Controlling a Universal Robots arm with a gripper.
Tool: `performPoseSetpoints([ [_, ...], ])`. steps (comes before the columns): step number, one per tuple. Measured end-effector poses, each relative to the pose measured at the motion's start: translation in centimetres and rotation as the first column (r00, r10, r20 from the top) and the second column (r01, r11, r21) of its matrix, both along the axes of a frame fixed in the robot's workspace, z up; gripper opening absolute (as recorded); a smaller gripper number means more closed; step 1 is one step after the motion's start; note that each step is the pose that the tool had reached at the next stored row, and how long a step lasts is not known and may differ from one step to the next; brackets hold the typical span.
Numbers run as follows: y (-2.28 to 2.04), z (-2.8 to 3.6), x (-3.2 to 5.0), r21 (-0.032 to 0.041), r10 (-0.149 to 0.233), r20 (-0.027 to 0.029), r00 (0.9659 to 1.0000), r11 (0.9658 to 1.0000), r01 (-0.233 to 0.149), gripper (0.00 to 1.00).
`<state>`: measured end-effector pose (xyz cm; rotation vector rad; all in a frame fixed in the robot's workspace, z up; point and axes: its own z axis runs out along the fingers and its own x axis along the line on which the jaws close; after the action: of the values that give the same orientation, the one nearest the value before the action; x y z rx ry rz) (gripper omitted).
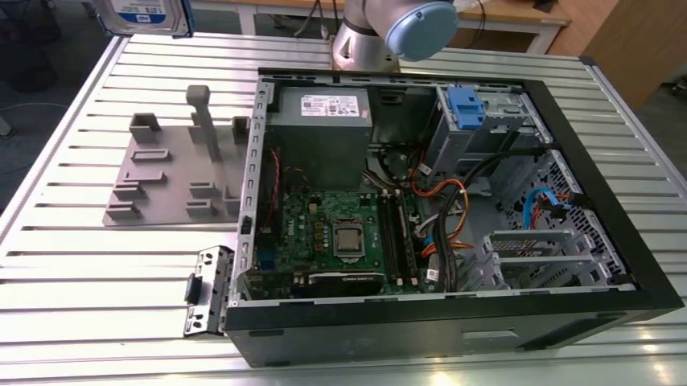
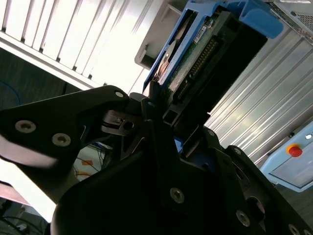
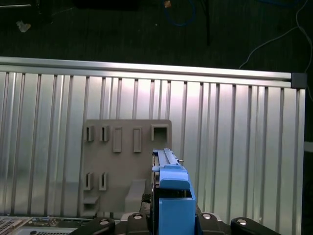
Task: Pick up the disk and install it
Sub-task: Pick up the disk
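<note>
The disk, a silver drive with a blue-and-white label in a blue carrier, hangs high above the table's far corner at the exterior view's left edge. In the second wrist view my gripper is shut on the disk, its black fingers clamping the carrier's end. The first wrist view looks along the disk edge-on, held over the grey fixture plate, with the gripper just behind it.
An open computer case lies on the slatted metal table, holding a motherboard, a grey power supply and a drive bay with a blue bracket. The grey fixture plate sits beside it. The arm's base stands behind the case.
</note>
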<state>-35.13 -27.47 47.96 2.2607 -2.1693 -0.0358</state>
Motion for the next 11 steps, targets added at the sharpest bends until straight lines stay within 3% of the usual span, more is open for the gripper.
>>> performPoseSetpoints([
  [11, -0.09, 0.0, 2.23, 0.0, 0.0, -0.0001, 1.0, 1.0, 0.0, 0.36],
])
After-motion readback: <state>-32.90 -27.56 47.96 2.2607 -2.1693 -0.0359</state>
